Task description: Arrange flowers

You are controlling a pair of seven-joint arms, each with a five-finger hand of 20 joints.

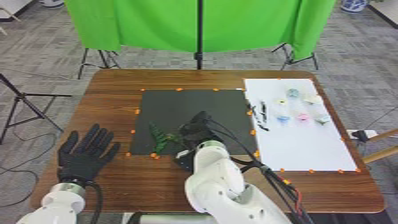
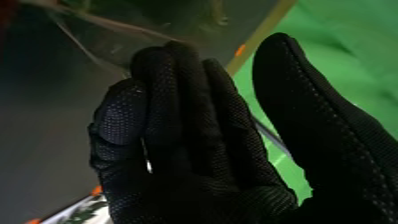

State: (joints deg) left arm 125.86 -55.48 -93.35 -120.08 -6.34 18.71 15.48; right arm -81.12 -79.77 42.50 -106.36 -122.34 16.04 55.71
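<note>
Grey carpet (image 1: 44,57) surrounded a brown wooden table (image 1: 114,105), with a bright green cloth (image 1: 133,25) hanging beyond its far edge. A dark mat (image 1: 182,102) lay on the table, and beside it, to the right, a white sheet (image 1: 306,150). Small orange marks dotted the borders of both.

The robot's right hand (image 1: 197,131), in a black glove, was over the nearer part of the mat. Its fingers (image 2: 191,120) were bent and close side by side, with the thumb (image 2: 306,100) held well apart from them, pinching nothing. Just to the left of that hand was a leafy green sprig (image 1: 162,139); whether the two touched could not be told. Past the fingertips, the wrist view showed something clear (image 2: 107,30), its kind uncertain.

The flowers were to the right of the right hand and farther from the robot, loosely grouped on the white sheet: a pink flower (image 1: 303,117) between a blue one (image 1: 283,119) and a pale one (image 1: 322,119), with more light-coloured blooms (image 1: 292,93) beyond. Between that hand and the flowers, dark, thin pieces (image 1: 260,115) lay along the sheet's left side.

Well to the left of the right hand and the sprig, the left hand (image 1: 82,160) was spread, its fingers and thumb apart.
</note>
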